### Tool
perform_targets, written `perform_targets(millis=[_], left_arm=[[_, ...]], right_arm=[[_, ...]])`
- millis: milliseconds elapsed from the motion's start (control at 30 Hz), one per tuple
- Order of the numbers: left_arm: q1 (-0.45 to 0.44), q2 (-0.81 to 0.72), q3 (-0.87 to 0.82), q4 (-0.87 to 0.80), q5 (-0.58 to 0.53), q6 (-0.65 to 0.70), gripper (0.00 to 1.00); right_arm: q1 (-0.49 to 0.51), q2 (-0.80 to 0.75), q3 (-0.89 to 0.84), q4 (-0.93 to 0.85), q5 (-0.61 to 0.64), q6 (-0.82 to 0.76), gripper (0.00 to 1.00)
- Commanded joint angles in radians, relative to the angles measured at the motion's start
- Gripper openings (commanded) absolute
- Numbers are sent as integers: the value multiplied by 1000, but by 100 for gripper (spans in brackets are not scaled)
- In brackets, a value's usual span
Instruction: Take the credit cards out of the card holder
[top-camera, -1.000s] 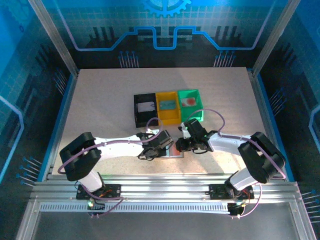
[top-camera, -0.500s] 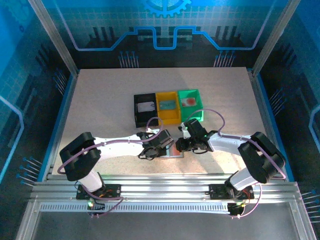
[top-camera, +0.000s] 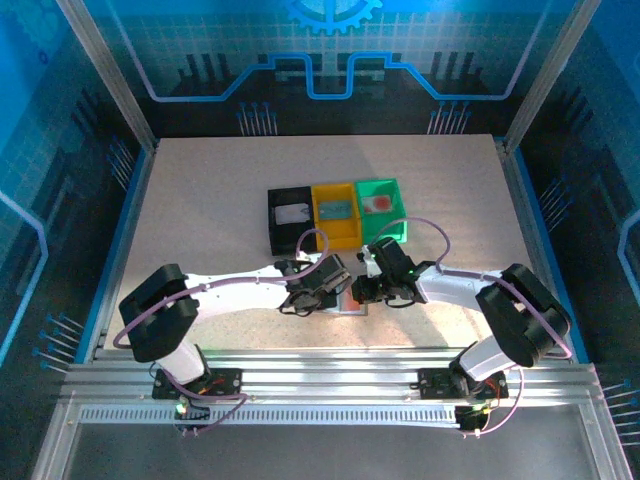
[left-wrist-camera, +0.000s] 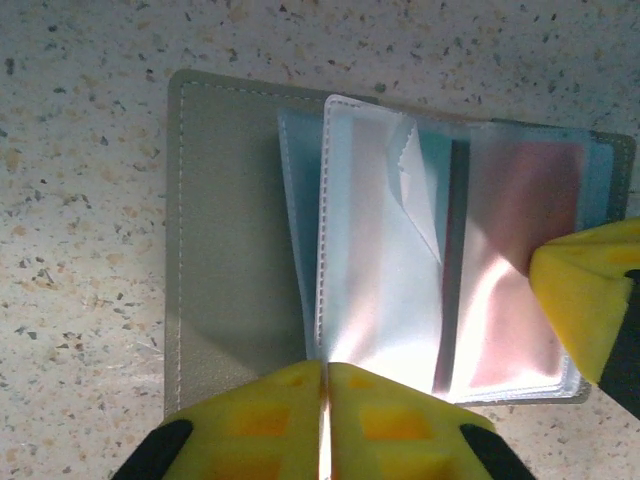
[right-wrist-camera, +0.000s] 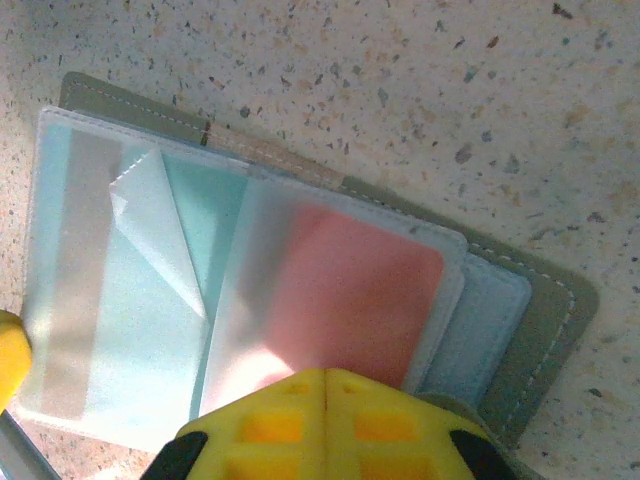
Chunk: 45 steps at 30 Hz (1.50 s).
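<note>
The grey card holder (left-wrist-camera: 230, 230) lies open on the table between both arms (top-camera: 347, 301). Its clear sleeves fan out. A reddish credit card (right-wrist-camera: 350, 285) sits inside one sleeve, and a teal one (right-wrist-camera: 205, 215) lies under a curled sleeve corner. My left gripper (left-wrist-camera: 326, 372) is shut, with the stitched edge of an upright sleeve running into the seam between its tips. My right gripper (right-wrist-camera: 325, 378) is shut with nothing between its fingers, its tip resting on the sleeve over the reddish card. One of its fingers (left-wrist-camera: 585, 300) shows at the holder's right edge.
Just beyond the holder three small bins stand in a row: black (top-camera: 277, 230) with a white card, yellow (top-camera: 345, 232) with a bluish card, green (top-camera: 395, 228) with a card bearing a red mark. Metal frame posts and blue walls edge the table.
My left gripper has shifted slightly up and to the right over the holder. The right arm has stayed in place.
</note>
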<state>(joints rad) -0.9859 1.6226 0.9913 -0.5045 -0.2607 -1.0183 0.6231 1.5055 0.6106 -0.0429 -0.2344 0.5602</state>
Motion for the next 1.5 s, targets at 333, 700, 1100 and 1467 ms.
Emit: perform_targets(millis=[333, 700, 1100, 1467], left_arm=[[-23, 23, 70, 93, 54, 3, 15], [-36, 60, 87, 107, 68, -1, 18], [-39, 75, 107, 108, 73, 1, 24], [-40, 97, 118, 106, 78, 2, 30]], right_arm=[[15, 8, -6, -34, 7, -10, 0], [-11, -45, -37, -10, -8, 0, 0], [-52, -114, -92, 56, -60, 24, 0], [-86, -157, -126, 99, -102, 44, 3]])
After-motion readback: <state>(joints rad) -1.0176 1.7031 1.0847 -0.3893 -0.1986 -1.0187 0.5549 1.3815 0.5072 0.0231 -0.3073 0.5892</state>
